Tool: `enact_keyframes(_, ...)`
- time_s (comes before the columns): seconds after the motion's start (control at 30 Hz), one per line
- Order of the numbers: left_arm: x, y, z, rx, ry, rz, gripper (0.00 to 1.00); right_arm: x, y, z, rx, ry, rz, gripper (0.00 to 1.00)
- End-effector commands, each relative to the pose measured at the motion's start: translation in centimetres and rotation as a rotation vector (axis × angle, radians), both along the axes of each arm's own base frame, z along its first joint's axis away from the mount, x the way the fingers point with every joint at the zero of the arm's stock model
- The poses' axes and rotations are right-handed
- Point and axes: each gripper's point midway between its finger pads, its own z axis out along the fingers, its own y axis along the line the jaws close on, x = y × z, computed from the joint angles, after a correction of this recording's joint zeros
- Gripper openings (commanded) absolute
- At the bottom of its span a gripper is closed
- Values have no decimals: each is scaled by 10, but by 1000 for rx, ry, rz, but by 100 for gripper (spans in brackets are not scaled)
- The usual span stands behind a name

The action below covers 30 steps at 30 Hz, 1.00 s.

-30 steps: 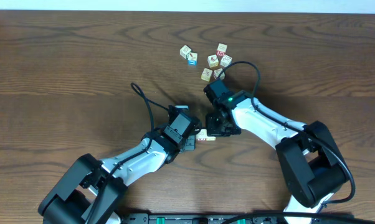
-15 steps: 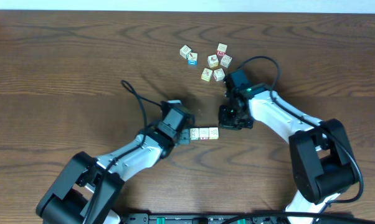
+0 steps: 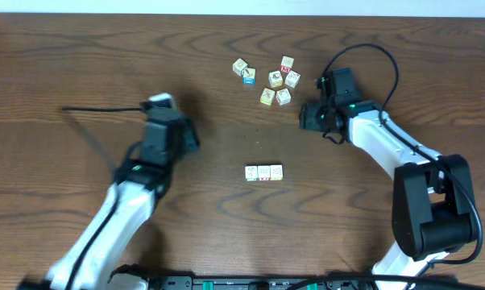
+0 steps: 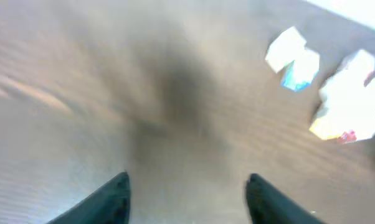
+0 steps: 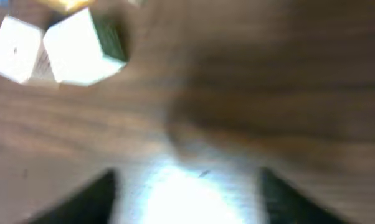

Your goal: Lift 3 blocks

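Surroundings: a loose cluster of small cubes (image 3: 271, 79) sits on the counter (image 3: 65, 64) toward 12 o'clock, near the far edge. One is a blue-faced cube (image 3: 248, 78). Between the cluster and the blocks there is only bare wood. A black cable (image 3: 370, 53) loops over the right arm (image 3: 387, 149). A second cable (image 3: 97, 109), blurred, trails toward 9 o'clock from the left arm (image 3: 126, 197).

Blocks (image 3: 263, 172): three pale cubes in one straight row running 9 to 3, sides touching, flat on the counter near its middle. Neither claw holds them.

Left claw (image 3: 188, 137): at about 10 o'clock from the row, well apart from it. The left wrist view is badly blurred. Its fingers (image 4: 109, 199) stand apart with bare counter between them, and cluster cubes show at upper right.

Right claw (image 3: 307, 118): at about 1 o'clock from the row, well apart from it, and near the cluster's 4 o'clock side. The right wrist view is also blurred. Its fingers (image 5: 91, 199) are spread wide with nothing between them, and two pale cubes show at upper left.

Room: open wood lies all round the row, widest toward 3 o'clock. Both arms reach in from the 6 o'clock edge, one on each side of the row.
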Motion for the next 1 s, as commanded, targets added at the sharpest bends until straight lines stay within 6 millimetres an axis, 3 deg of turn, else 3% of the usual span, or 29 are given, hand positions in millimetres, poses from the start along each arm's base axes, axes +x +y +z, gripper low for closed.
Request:
enact_keyframes(0.0,0,19,61,12,-161,23,70,12,-22,15,-91,-62,-39,99)
enact_keyframes(0.17,-12,28,108,0,-298,36,75,7,-24,12,-104,-41,-41,99)
enact_keyframes(0.23,-15,29,116,-6,-324,36,75,7,-24,13,-104,-42,-42,99)
enact_keyframes(0.37,-17,29,121,-9,-338,37,75,7,-24,12,-104,-41,-41,99)
enact_keyframes(0.57,-17,35,110,20,-298,64,76,7,-24,13,-104,-42,-41,99)
enact_keyframes(0.67,-12,55,124,102,-362,146,76,7,-24,12,-104,-41,-41,99)
enact_keyframes(0.83,-31,61,151,126,-448,143,76,7,-24,13,-104,-42,-41,99)
enact_keyframes(0.97,-59,74,157,121,-545,199,76,7,-24,12,-104,-41,-41,99)
